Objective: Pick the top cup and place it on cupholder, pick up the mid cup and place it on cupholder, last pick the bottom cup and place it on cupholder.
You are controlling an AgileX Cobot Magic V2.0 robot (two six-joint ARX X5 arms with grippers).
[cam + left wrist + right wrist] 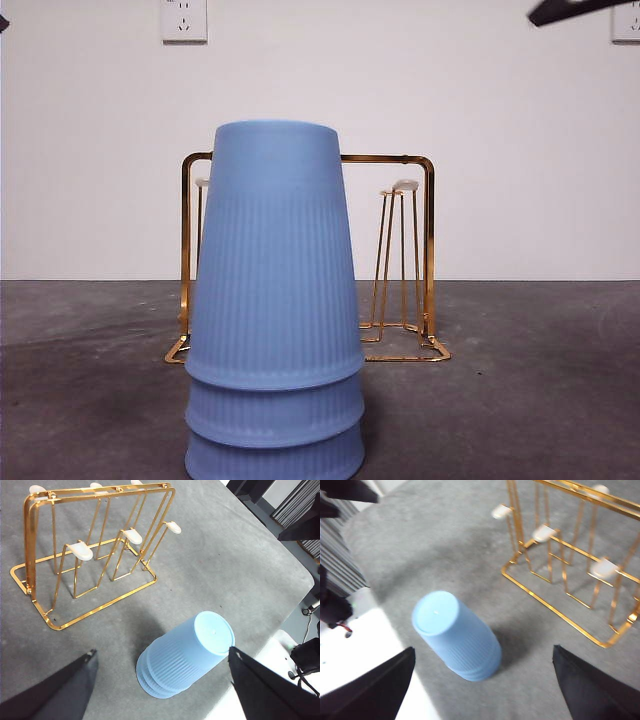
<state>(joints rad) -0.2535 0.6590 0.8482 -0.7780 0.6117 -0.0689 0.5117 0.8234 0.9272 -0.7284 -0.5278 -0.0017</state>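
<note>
Three light blue ribbed cups stand nested upside down near the table's front. The top cup (275, 260) covers the mid cup (275, 415) and the bottom cup (275, 460), so only their rims show. The gold wire cupholder (430, 250) with white-tipped prongs (405, 185) stands behind the stack, with nothing on it. My left gripper (162, 651) hangs open high above the stack (187, 652), with the cupholder (82, 551) farther off. On the other side my right gripper (482, 649) is also open, above the stack (457, 635) and apart from the cupholder (544, 532).
The dark grey table (540, 380) ends close to the cup stack, its edge (280, 625) showing in both wrist views. A white wall with sockets (184, 20) rises behind. A black arm tip (575, 10) shows at the front view's top right corner.
</note>
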